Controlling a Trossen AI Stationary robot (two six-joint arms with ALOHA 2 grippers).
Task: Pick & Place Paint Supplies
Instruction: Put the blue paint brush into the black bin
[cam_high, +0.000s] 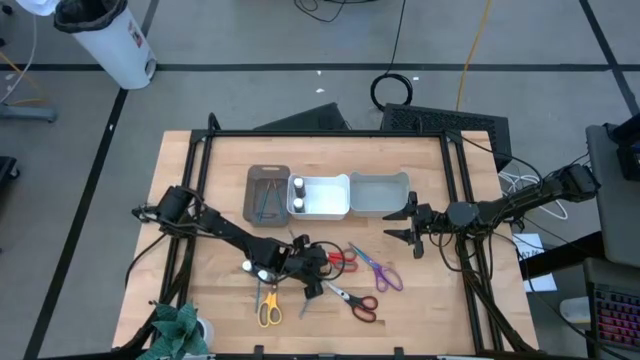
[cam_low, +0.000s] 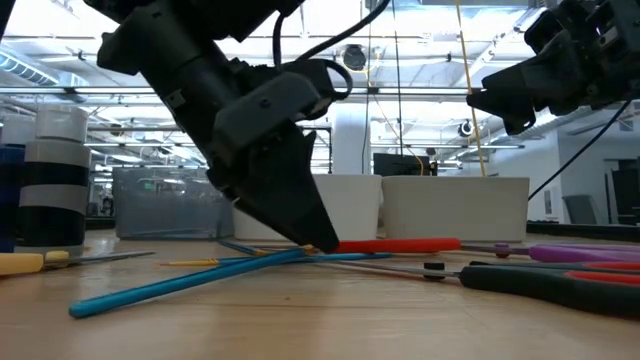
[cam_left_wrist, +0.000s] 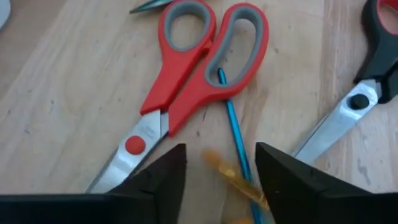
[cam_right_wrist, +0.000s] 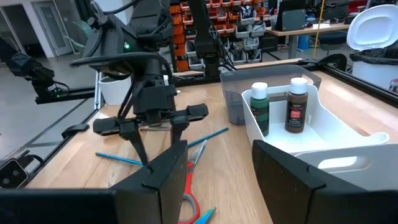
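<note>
1. L gripper, closest to lens in L wrist view: fingers spread, standing either side of a thin teal brush w/ an amber/yellow bit by its lower end; no contact seen, not pinching it.
2. Brush: slim teal shaft, long axis running away from the fingers, far end tucked under a handle loop of the red scissors.
3. Red scissors: red handles w/ grey-lined loops, red pivot, steel blades; loops point away from L gripper, blades come back beside one finger.
4. Black-handled scissors just off to the side, blade angled toward the other finger.
5. High view only: L gripper sits mid-table, front half, near side of the bins; yellow scissors nearer the front edge, purple scissors to the right, red/black pair between.
6. Low view only: fingers tip down to the wood at the crossing of two teal brushes.
7. R wrist view: two white-capped bottles upright in the white bin, grey bin beyond it.
8. R gripper waits in the air by the rightmost bin, fingers apart, holding nothing.
</note>
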